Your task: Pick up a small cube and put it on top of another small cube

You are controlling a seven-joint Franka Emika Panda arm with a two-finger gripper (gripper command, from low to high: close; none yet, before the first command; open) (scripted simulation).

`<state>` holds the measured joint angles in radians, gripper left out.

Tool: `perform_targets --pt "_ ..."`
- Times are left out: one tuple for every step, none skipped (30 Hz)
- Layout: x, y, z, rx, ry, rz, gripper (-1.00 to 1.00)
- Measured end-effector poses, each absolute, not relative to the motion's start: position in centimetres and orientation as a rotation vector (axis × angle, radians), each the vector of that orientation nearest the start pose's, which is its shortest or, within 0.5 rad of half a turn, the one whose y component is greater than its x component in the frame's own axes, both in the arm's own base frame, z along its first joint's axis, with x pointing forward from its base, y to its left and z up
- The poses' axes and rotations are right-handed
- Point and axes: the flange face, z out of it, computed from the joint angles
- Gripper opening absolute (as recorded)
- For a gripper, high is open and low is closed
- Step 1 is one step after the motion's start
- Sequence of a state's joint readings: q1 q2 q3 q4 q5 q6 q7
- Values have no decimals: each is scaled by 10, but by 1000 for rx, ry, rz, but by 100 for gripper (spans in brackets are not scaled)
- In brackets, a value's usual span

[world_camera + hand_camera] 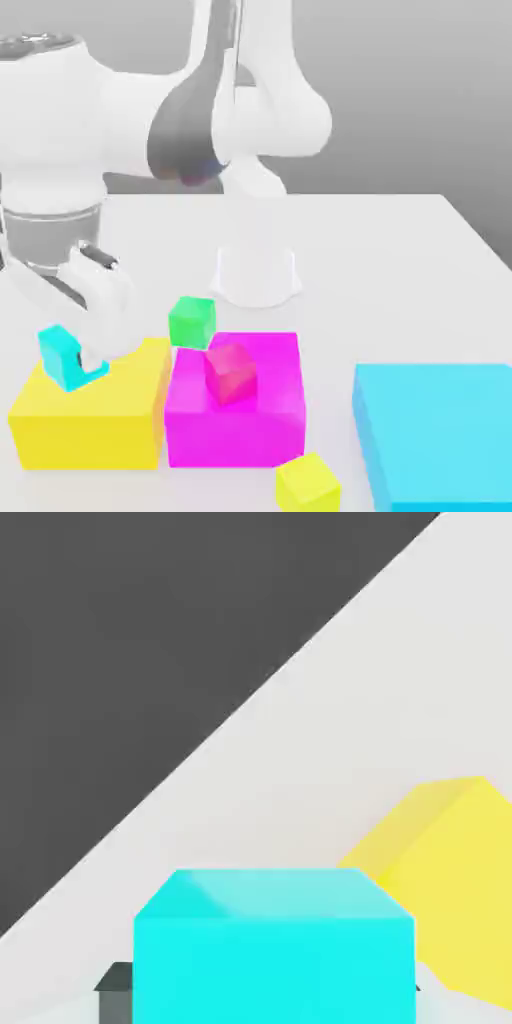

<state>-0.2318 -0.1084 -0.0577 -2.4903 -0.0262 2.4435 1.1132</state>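
Jaws with small cube [62, 354] over white table [400, 260]

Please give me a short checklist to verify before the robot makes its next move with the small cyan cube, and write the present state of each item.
1. Tool shut on the small cyan cube: ok.
2. Cube lifted above the big yellow block: cannot tell; it appears over the block's top in the exterior view.
3. A target cube is free: ok; the small green cube has nothing on top of it.
4. Small red cube lies on the magenta block, a second possible target: ok.
5. Cube sits straight in the tool: ok; in the hand view its top edge looks level.
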Motion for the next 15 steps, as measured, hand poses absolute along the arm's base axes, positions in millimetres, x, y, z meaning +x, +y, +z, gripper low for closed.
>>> perform_targets --pt "441 -120 338 -2462 1928 -91 -100" --pt "435 -106 343 -2517 1856 -87 -100" --pt "429 -91 348 -2572 1780 -84 -100" --pt "422 -77 352 -2625 1704 -80 -100" --pt "415 -63 357 -2678 1621 -79 -100" --pt "406 -48 352 -2713 1568 -45 -100" --pt "401 -40 342 -2731 1540 -21 -100" --pt "399 -36 330 -2741 1527 -10 -100" --pt "398 -34 318 -2746 1520 -4 -100" --pt "397 -33 305 -2748 1517 -1 -100" --pt "396 -32 292 -2750 1515 0 -100" --pt "395 -32 282 -2751 1515 0 100" --pt "395 -32 282 -2751 1515 0 100" --pt "395 -32 282 -2751 1515 0 100" --pt "395 -32 282 -2751 1515 0 100"
